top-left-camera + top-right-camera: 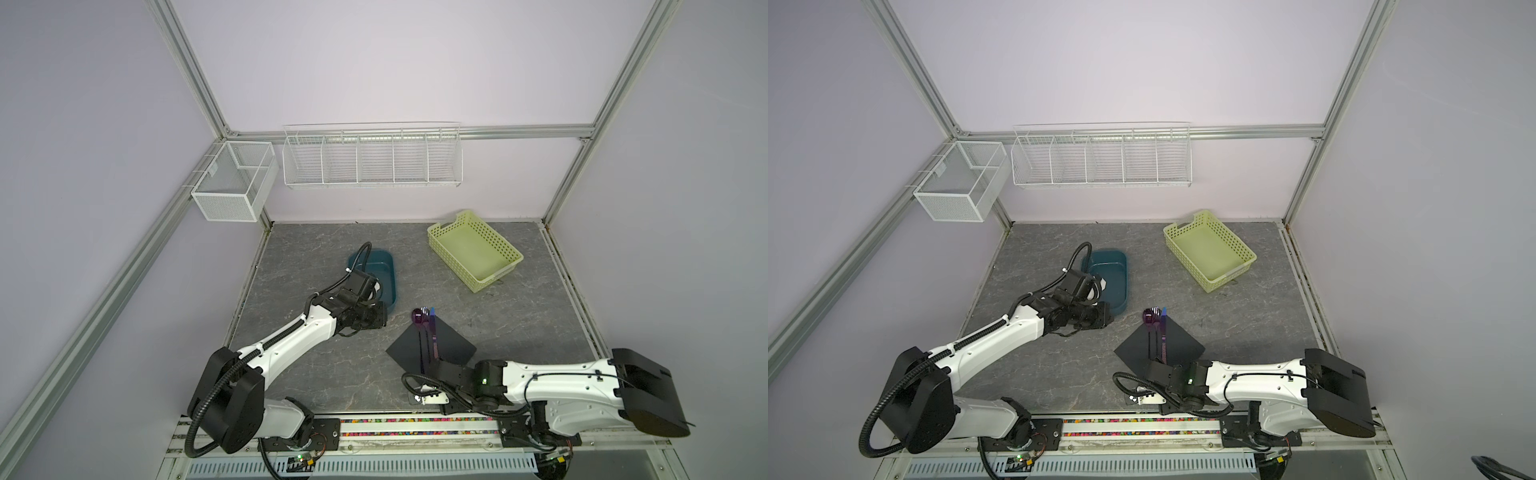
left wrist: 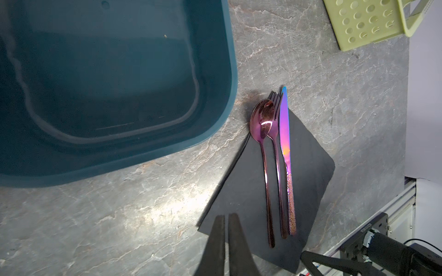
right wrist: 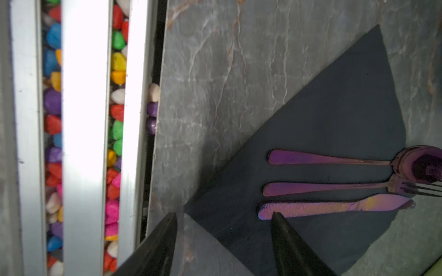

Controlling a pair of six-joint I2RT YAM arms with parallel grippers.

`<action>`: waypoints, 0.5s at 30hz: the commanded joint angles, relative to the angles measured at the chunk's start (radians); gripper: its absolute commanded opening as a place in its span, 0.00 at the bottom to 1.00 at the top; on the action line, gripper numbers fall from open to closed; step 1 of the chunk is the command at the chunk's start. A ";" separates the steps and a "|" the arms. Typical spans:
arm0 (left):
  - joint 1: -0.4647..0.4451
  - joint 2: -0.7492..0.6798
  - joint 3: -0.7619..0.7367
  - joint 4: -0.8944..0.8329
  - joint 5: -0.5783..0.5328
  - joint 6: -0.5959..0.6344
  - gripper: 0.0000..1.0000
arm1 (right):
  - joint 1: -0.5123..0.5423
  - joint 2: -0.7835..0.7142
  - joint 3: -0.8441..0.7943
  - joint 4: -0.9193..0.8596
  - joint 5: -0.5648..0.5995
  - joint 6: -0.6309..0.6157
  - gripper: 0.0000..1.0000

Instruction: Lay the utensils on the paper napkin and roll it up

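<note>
Grey marbled table (image 1: pixel 332 374) within pale walls. Both top views: napkin (image 1: pixel 455 343) lies as a diamond at 6 o'clock of the table's middle; utensils (image 1: pixel 428 338) rest on it side by side, heads past its 12 o'clock corner. Tub (image 1: pixel 386 270) at 10 o'clock of the napkin, basket (image 1: pixel 478 253) at 1 o'clock. Left gripper (image 1: pixel 383 319) sits at 9 o'clock of the heads, just beside the tub; right gripper (image 1: pixel 436 368) at the napkin's 6 o'clock corner. Left wrist view: left gripper (image 2: pixel 226 215), jaws pressed together and empty, apart from the utensils (image 2: pixel 277 155). Right wrist view: right gripper (image 3: pixel 224 213), jaws spread wide, gripping nothing; one fingertip (image 3: pixel 281 229) overlaps the knife (image 3: pixel 334 206) handle's end, contact uncertain, its partner beyond the napkin (image 3: pixel 334 107) corner.
</note>
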 commanded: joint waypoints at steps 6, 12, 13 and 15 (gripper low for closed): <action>-0.003 -0.007 0.005 -0.001 0.001 -0.006 0.08 | -0.002 0.067 0.002 0.019 -0.008 -0.025 0.69; -0.003 -0.005 0.004 -0.004 -0.001 -0.005 0.08 | -0.001 0.075 0.003 0.026 -0.005 -0.022 0.70; -0.003 -0.003 0.004 -0.004 -0.001 -0.004 0.08 | -0.002 0.071 0.003 0.025 -0.002 -0.021 0.70; -0.003 -0.002 0.005 -0.003 -0.001 -0.005 0.08 | -0.002 0.062 0.001 0.031 0.008 -0.021 0.70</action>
